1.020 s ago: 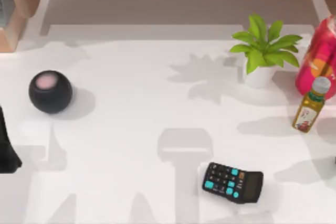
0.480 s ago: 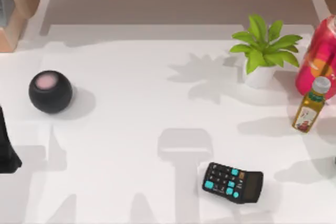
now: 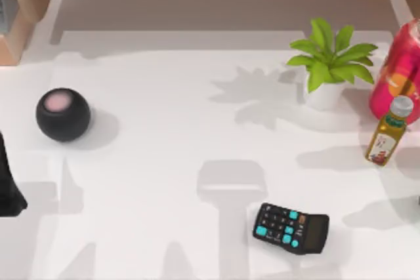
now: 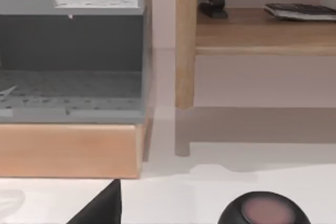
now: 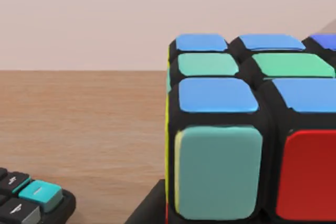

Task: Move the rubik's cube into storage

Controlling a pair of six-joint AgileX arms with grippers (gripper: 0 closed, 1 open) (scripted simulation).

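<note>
At the desk's [image 3: 170, 162] left edge, towards the front, the left arm [image 3: 8, 185] sits parked. A dark bit of the left gripper [image 4: 102, 209] pokes into the left wrist view; whether it is open or closed, cannot tell. That view also takes in a wooden cabinet [image 4: 68, 148] with a grey compartment [image 4: 71, 85], a wooden shelf [image 4: 262, 32] carrying a book [image 4: 302, 11] and a small black object [image 4: 211, 1], and the top of the black round speaker [image 3: 63, 115].

The speaker is near the desk's left edge. A potted plant [image 3: 328, 63] stands towards the back right corner, with a red can [image 3: 397, 73] at the right edge and an oil bottle [image 3: 388, 130] just in front of the can. A calculator [image 3: 291, 228] lies near the front edge, right of centre.

The rubik's cube [image 5: 247, 129] shows close up in the right wrist view, blue and green tiles on top, teal and red on the near face. A dark edge of the right gripper [image 5: 149, 211] is beside its lower corner; grip state, cannot tell. A calculator corner and a wood-grain surface [image 5: 84, 124] lie beyond. Where on the desk the cube is, cannot tell.
</note>
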